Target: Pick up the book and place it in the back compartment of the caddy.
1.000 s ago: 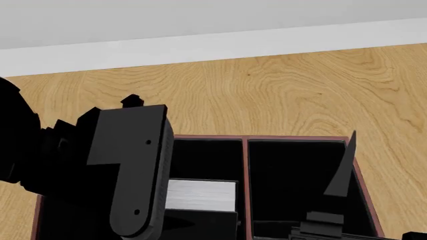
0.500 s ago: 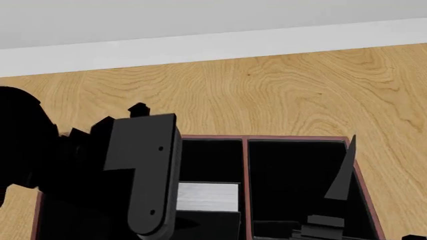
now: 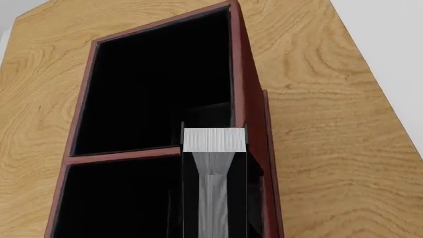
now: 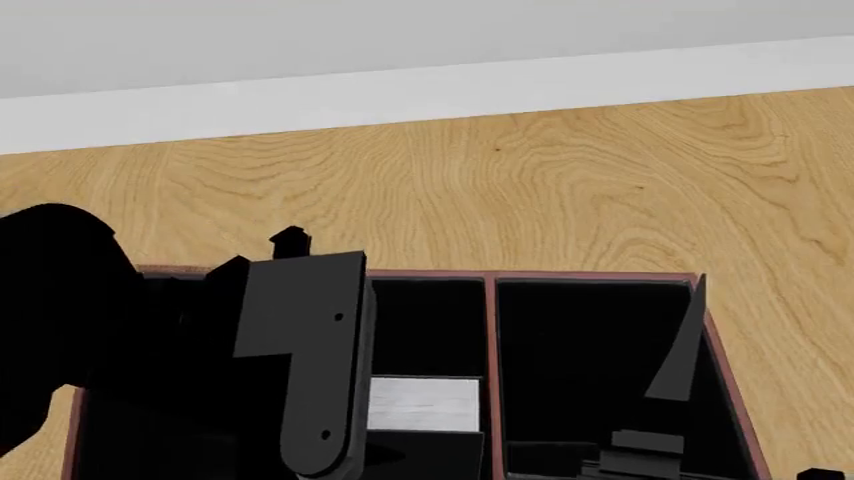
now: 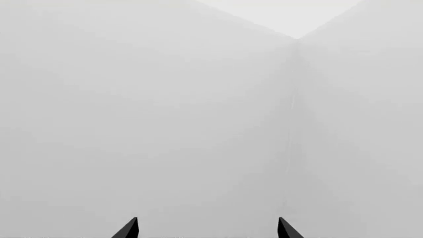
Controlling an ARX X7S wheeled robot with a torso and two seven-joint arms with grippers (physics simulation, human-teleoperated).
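Wooden table [image 4: 561,180] | left gripper [image 3: 214,198] clamps book [image 3: 214,140] by its covers over caddy [image 3: 248,99] | rigid, smooth, may slip | right gripper [image 5: 207,229] open

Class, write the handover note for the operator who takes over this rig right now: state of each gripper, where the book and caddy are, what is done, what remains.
Left gripper: shut on the book, holding it upright, page edges up.
Right gripper: open, empty, aimed at a blank wall, away from the work.
Book: partly inside the caddy, in a cell against its outer wall; a thin red divider crosses beside it.
Caddy: on the wooden table.
Done: book picked up and brought into the caddy.
Left: confirm this is the back cell, lower fully, open, withdraw.
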